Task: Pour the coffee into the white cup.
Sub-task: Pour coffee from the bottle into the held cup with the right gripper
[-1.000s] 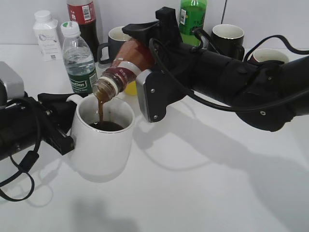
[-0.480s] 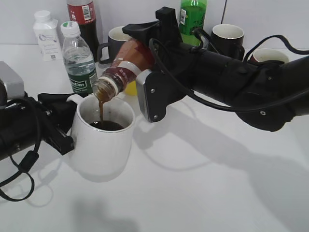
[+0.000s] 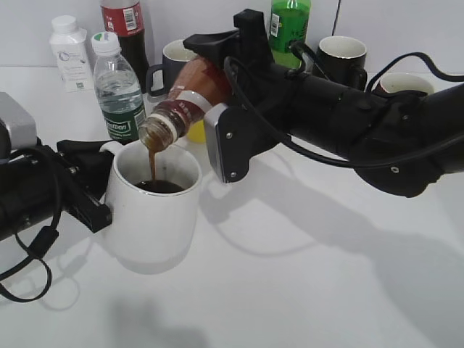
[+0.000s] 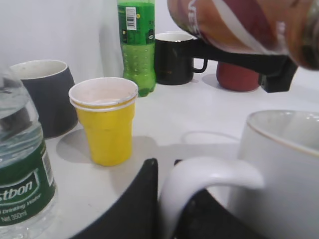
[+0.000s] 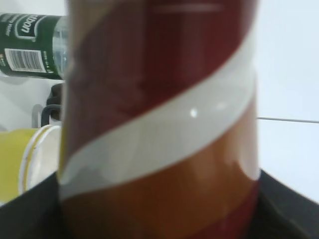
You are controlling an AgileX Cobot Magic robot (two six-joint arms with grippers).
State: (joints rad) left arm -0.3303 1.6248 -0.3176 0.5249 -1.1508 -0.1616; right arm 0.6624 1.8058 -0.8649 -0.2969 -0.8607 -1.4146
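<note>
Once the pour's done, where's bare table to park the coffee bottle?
Open table lies in front of the right arm, right of the white cup. The back edge is crowded: water bottle, yellow cup, dark mugs.

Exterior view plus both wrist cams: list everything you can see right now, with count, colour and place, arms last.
White cup: 1, white, front left, coffee inside, handle in the left gripper.
Coffee bottle: 1, brown with red-and-white label, tilted over the cup, stream falling in.
Water bottle: 1, clear with green label, behind the cup.
Yellow cup: 1, yellow, behind the white cup.
Cola bottle: 1, dark with red label, back left.
White bottle: 1, white, back left corner.
Green bottle: 1, green, back centre.
Dark mugs: 2, dark, back row.
Red mug: 1, red, back right.
Table: 1, white.
Left gripper: black, on the cup handle.
Right gripper: black, holding the bottle.
</note>
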